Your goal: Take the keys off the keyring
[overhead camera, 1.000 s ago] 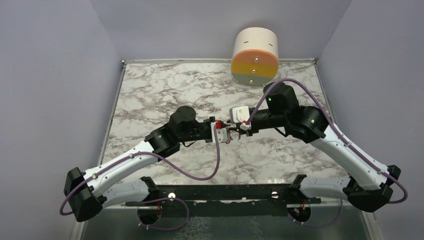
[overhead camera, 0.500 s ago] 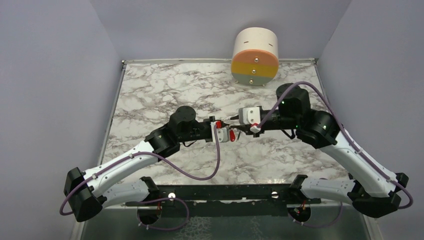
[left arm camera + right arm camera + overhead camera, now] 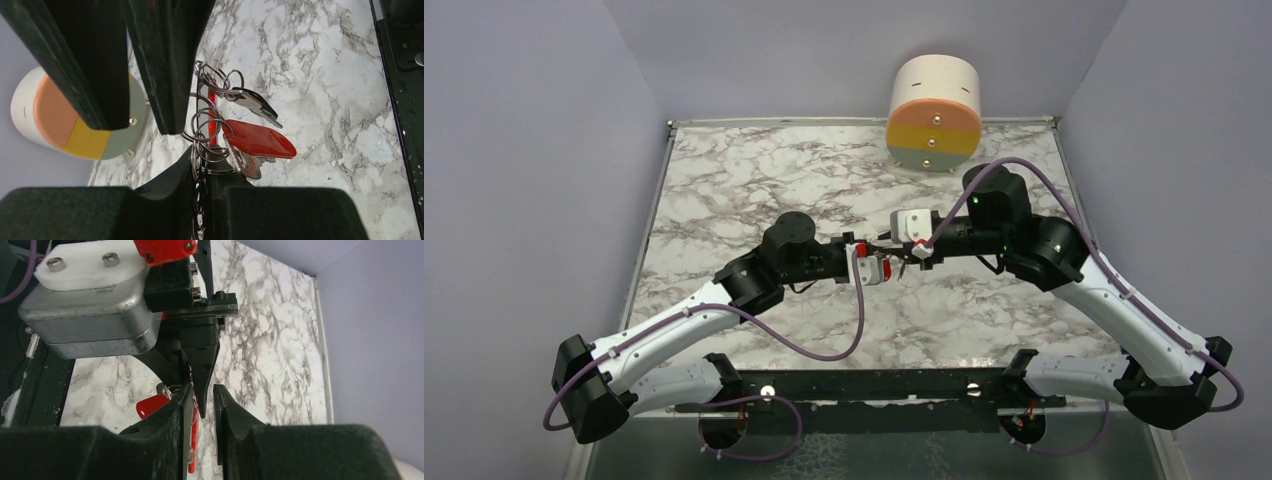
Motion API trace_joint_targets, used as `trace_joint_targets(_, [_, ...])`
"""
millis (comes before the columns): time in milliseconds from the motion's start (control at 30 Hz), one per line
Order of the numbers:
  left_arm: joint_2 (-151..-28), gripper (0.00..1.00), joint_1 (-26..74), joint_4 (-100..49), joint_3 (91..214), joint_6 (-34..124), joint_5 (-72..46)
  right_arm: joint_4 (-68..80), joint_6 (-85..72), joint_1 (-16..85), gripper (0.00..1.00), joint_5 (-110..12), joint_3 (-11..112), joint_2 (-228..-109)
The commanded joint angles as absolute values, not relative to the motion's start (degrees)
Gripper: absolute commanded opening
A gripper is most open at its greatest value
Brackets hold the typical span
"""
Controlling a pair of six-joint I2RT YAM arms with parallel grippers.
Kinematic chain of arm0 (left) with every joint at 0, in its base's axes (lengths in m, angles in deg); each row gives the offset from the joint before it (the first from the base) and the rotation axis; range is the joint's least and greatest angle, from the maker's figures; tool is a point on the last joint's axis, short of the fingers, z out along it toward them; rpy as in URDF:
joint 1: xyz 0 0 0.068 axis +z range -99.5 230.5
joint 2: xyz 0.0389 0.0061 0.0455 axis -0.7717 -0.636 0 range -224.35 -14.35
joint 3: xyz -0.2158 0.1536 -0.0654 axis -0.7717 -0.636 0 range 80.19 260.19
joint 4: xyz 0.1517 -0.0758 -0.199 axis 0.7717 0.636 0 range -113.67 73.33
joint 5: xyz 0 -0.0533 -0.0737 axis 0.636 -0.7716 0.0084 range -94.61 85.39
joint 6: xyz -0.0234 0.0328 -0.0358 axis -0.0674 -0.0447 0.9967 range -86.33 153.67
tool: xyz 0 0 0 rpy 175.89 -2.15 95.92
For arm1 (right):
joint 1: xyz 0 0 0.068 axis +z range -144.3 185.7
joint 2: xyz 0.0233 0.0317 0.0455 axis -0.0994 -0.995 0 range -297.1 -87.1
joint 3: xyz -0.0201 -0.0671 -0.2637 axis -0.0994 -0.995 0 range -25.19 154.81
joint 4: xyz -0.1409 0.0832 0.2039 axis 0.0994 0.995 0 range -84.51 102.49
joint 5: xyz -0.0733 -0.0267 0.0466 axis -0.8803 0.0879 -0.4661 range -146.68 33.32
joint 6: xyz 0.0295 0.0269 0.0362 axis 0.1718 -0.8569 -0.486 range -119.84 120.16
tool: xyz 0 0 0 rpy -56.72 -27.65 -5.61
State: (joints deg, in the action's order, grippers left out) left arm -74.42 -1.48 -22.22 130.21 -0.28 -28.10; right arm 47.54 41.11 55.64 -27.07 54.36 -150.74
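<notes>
**Small slick keys on springy rings, held in mid-air**

The left pincer [image 3: 202, 170] was clamped on the keyring [image 3: 196, 160], gripping the chain and stacked rings above the desk [image 3: 325, 75]. Just past the left pincer's tips hung the red-headed key [image 3: 257, 141], with the dark-headed key [image 3: 256, 103] beside it. Both dangled free from thin wire loops. The right pincer [image 3: 202, 392] stood just beside the left pincer's tips. Its fingers were a little apart, and nothing could be seen gripped between them.

The keys looked light, stiff and smooth, so they would likely swing or slip under a loose pinch. The rings looked springy and would probably resist being pried open. The flat head of one key, pinched across its faces, seemed the best hold. The thin blade seemed a poorer one.
</notes>
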Motion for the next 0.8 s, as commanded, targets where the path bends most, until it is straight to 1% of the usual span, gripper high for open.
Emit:
trace_joint_targets(0, [-73.55, 0.0, -1.53, -25.04, 130.76, -1.63, -27.62, 48.46, 40.06, 55.89, 0.21, -27.3, 55.34, -151.12])
trace_joint_targets(767, [-73.88, 0.0, -1.55, -25.2, 131.21, -2.49, -24.12, 48.52, 39.71, 55.89, 0.2, -29.32, 53.73, -150.75])
